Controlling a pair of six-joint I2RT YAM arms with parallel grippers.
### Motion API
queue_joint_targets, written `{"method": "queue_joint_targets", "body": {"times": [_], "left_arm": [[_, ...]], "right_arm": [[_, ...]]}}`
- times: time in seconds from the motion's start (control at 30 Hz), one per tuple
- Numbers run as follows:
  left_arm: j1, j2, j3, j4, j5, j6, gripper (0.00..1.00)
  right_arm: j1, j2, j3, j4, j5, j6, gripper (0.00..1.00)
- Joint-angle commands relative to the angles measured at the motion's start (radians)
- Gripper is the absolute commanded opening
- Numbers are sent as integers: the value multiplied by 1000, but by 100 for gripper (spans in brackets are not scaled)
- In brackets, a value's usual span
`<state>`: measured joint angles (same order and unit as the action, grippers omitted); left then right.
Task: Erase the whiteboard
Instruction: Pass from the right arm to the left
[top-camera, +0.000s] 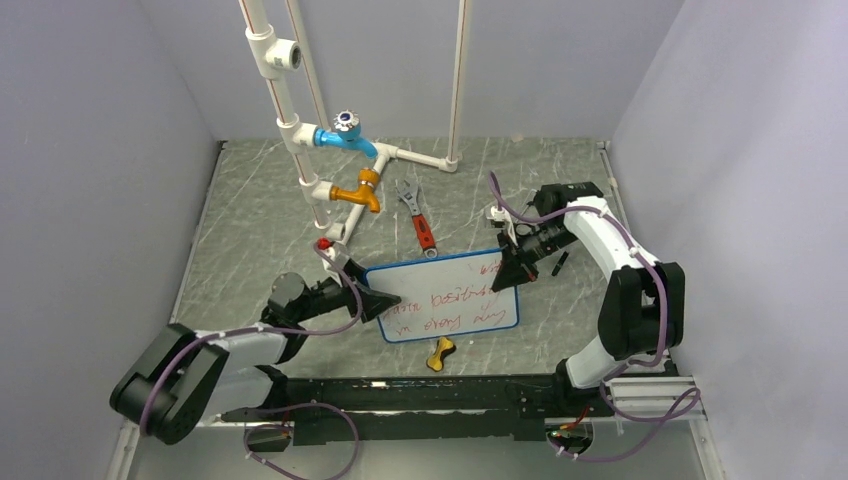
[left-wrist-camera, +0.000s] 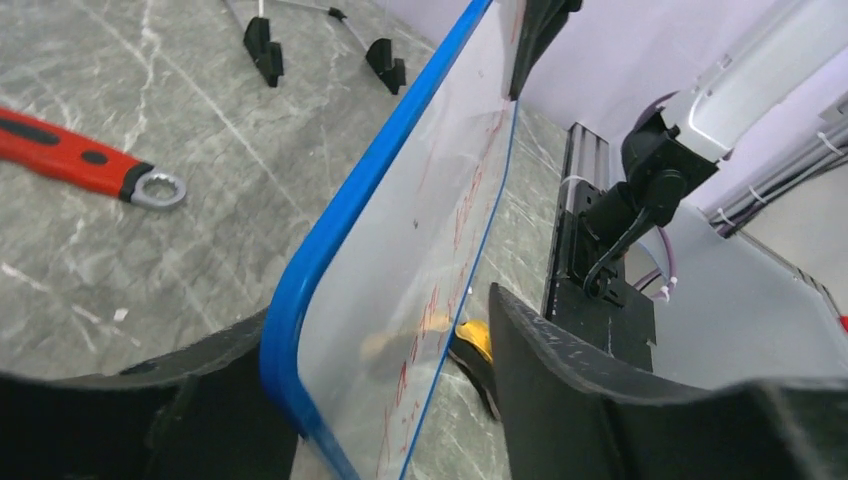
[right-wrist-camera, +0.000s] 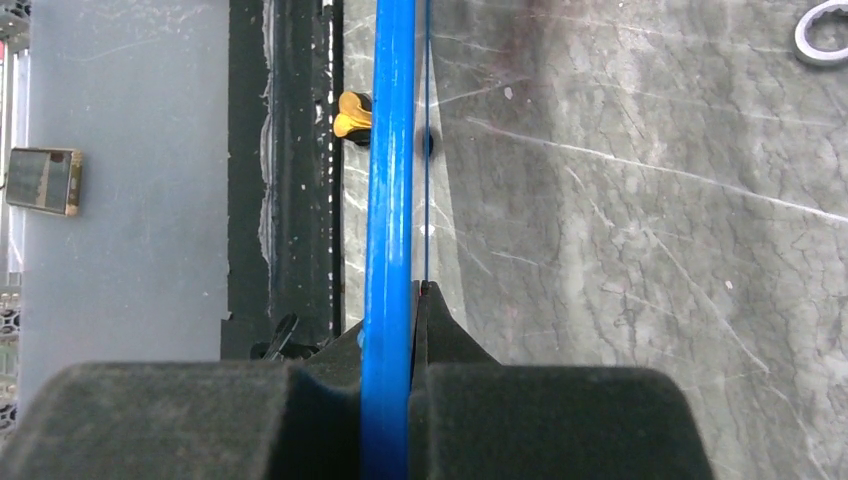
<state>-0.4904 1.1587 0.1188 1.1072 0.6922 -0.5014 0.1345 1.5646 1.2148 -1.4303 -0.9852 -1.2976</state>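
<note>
Right gripper (right-wrist-camera: 405, 320) clamps the whiteboard (top-camera: 445, 295) by its right edge; left gripper (left-wrist-camera: 370, 370) straddles the left edge, jaws apart. Writing unwiped: a securing step; the left seemingly must close next.

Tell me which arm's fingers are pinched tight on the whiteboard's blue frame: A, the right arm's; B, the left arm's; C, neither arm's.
A: in the right wrist view the right fingers press flat against both sides of the whiteboard, while the left fingers stand spread wide on either side of its other edge.
</note>
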Motion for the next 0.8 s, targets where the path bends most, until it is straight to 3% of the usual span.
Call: {"method": "queue_joint_targets", "body": {"times": [0.0, 0.17, 0.5, 0.77], "left_arm": [[6, 86, 49, 231, 136, -59, 59], [11, 191, 43, 401, 183, -146, 41], [20, 283, 41, 548, 216, -220, 44], [28, 259, 35, 553, 243, -209, 45]], "right_arm": [[17, -1, 58, -10, -55, 2, 0], [16, 1, 66, 30, -52, 49, 0], [3, 41, 114, 76, -45, 104, 0], [-64, 114, 200, -31, -86, 17, 0]]}}
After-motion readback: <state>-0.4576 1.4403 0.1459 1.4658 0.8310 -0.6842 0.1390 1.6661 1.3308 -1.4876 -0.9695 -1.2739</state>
